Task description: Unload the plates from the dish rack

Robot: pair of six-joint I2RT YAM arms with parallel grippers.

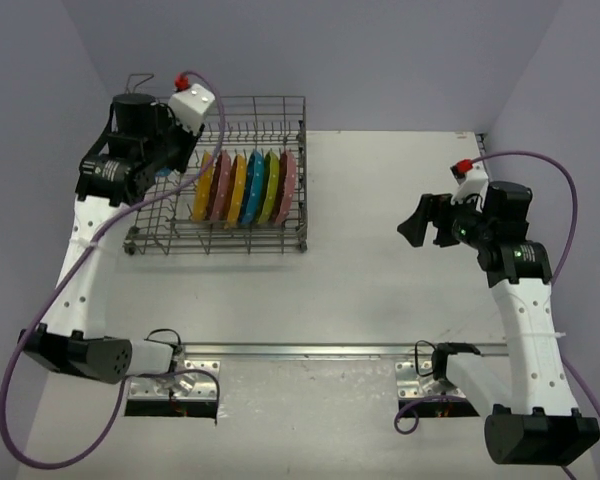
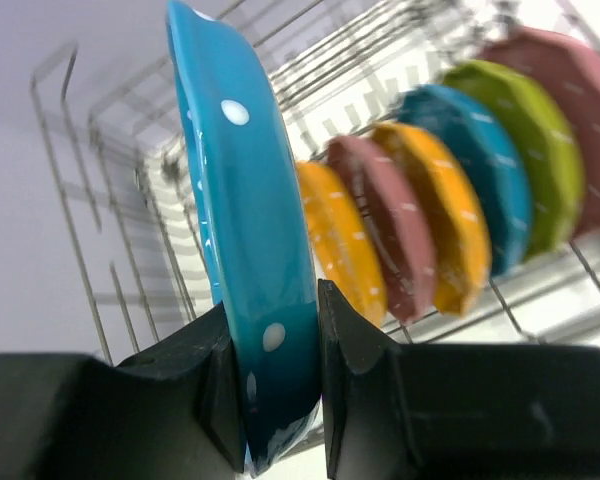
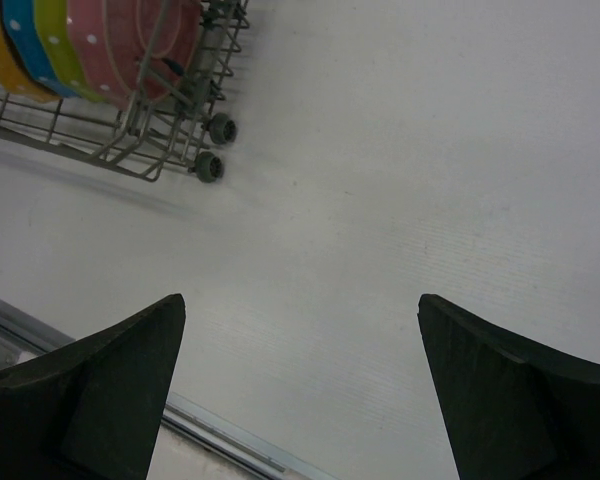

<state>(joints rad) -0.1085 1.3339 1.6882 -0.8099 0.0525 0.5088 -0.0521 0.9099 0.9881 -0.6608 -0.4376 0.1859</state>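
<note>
The grey wire dish rack (image 1: 280, 115) stands at the table's back left. Several dotted plates stand on edge in it: orange (image 1: 202, 187), pink (image 1: 220, 186), yellow (image 1: 237, 188), blue (image 1: 253, 187), green (image 1: 270, 186), pink (image 1: 287, 187). My left gripper (image 1: 166, 168) hangs over the rack's left part. In the left wrist view it (image 2: 275, 370) is shut on the rim of a blue dotted plate (image 2: 245, 220), held on edge apart from the row (image 2: 435, 220). My right gripper (image 1: 425, 222) is open and empty above bare table at the right, its fingers (image 3: 100, 390) wide apart.
The rack's near right corner with two small wheels (image 3: 215, 145) shows in the right wrist view. A metal rail (image 1: 310, 350) runs along the table's near edge between the arm bases. Purple walls close the back and sides.
</note>
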